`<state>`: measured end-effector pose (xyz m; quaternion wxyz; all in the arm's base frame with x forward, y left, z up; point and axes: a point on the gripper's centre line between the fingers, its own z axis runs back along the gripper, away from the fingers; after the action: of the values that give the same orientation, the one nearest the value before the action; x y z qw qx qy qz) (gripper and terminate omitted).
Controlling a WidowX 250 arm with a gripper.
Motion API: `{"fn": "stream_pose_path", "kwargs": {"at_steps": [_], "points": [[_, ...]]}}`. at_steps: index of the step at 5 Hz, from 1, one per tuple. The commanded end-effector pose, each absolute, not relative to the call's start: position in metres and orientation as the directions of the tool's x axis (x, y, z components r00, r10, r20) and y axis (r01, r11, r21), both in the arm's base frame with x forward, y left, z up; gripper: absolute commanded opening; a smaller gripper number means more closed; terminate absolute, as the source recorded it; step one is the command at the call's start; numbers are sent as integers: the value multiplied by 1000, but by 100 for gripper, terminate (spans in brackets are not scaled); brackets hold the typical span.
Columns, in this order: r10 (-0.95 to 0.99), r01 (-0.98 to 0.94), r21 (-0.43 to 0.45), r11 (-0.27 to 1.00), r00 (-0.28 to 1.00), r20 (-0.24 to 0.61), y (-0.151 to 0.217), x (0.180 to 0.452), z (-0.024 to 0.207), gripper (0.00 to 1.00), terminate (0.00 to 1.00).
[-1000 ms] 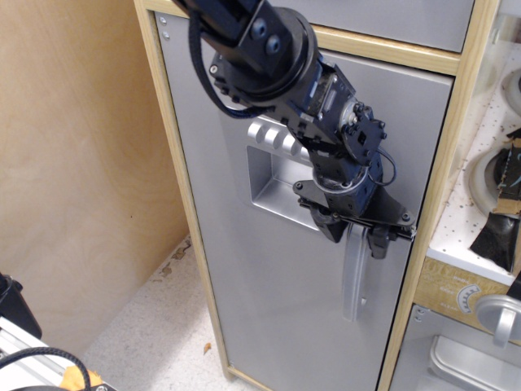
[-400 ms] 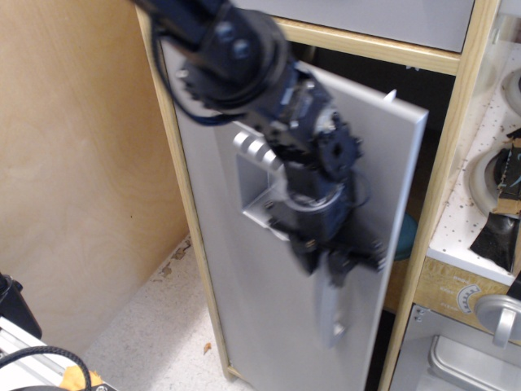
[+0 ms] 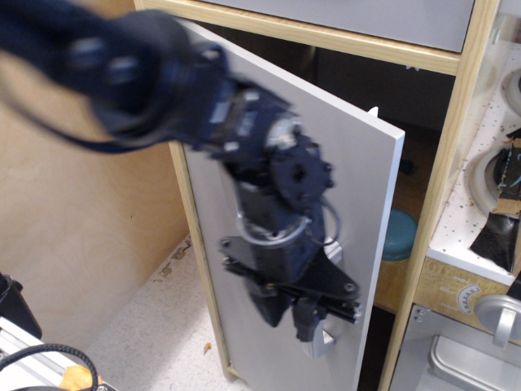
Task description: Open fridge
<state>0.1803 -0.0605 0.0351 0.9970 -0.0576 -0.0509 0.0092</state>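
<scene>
We have a single view, set high and close in front of the fridge (image 3: 285,204), looking down at its door and slightly to the right. The blurred arm (image 3: 163,81) fills the upper left, and the floor (image 3: 155,326) shows below.

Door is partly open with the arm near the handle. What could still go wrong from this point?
1. The gripper sits low on the fridge door's handle; motion blur hides the grasp, so it may slip off mid-swing.
2. The fridge door is only partly open and could swing back.
3. The blue object inside sits near the opening and could get knocked.
</scene>
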Motion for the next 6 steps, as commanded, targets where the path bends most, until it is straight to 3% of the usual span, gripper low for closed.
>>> {"fn": "stream_pose_path", "kwargs": {"at_steps": [1,3,5,6], "points": [[-32,41,-102,994,996,89,-93,160,36,100,0],[-129,145,-125,981,984,125,-157,200,35,100,0],[-138,169,-132,977,967,213,-210,242,56,100,0],[-179,205,-93,974,955,236,-205,265,65,100,0]]}}
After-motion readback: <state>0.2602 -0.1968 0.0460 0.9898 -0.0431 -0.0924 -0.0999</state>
